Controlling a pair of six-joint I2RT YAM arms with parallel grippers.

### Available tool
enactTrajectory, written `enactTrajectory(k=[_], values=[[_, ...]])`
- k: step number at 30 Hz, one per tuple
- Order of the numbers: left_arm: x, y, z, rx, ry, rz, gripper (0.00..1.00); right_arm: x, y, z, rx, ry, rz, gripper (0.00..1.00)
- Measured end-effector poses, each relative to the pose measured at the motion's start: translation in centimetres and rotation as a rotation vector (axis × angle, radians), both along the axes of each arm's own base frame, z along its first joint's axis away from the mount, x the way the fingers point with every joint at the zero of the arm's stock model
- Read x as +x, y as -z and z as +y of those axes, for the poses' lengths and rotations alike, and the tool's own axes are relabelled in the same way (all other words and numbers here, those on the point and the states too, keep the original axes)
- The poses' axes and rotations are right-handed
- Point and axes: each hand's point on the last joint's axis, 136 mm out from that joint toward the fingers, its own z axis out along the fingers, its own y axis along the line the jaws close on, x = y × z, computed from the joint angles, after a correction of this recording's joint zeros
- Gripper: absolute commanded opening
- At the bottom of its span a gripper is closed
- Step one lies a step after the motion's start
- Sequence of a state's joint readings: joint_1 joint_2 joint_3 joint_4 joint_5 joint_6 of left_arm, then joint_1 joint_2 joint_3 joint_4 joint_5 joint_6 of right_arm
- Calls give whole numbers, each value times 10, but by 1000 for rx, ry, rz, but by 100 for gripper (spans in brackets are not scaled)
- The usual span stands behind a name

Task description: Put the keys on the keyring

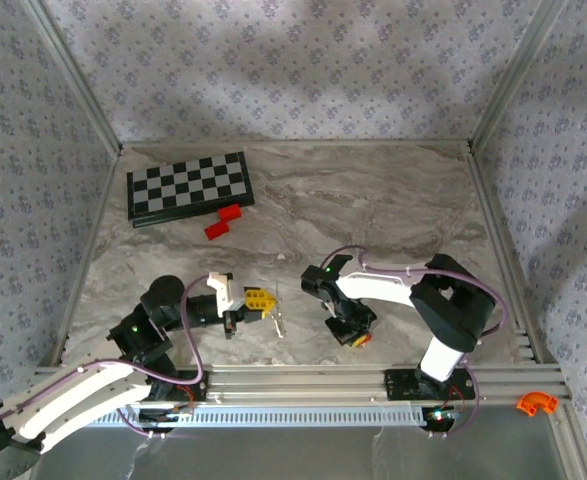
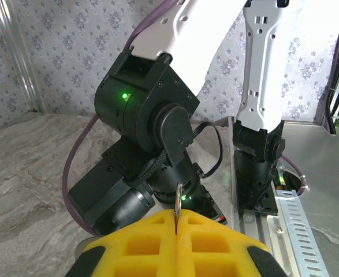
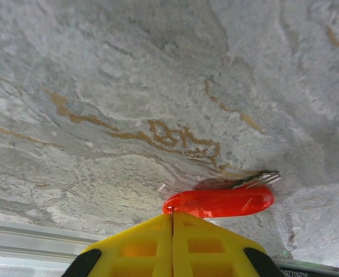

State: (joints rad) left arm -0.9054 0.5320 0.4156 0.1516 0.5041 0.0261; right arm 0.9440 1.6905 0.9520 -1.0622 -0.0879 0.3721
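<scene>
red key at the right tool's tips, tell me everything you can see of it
The red key is a small, glossy, translucent red plastic oval, lying level and sideways just over the marbled table; whether it rests there is unclear. One end sits at the seam of the right tool, its yellow fingers shut, seemingly pinched there. A thin silvery metal bit juts from the other end.

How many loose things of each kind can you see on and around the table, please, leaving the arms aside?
chessboard: 1
red blocks: 2
red key tag: 1
metal ring, pinched edge-on in the left end effector: 1
silvery key, hanging from that ring: 1
orange piece, off the table at the near right corner: 1
Total: 7
</scene>
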Motion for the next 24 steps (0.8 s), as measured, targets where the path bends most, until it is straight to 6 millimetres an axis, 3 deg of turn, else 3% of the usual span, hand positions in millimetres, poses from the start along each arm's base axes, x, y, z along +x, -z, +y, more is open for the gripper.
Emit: enactTrajectory(k=[6,12,19,24], values=[[-1,0,0,0,3,0,0,10,0,3,14,-7,-54,24],[-2,-1,0,-2,7,-1,0,18,-15,11,68,8,-155,35],[-4,-1,-1,-2,14,-1,0,8,-28,12,152,45,-273,45],[-5,-1,-1,-2,18,-1,0,4,-28,6,202,79,-351,48]])
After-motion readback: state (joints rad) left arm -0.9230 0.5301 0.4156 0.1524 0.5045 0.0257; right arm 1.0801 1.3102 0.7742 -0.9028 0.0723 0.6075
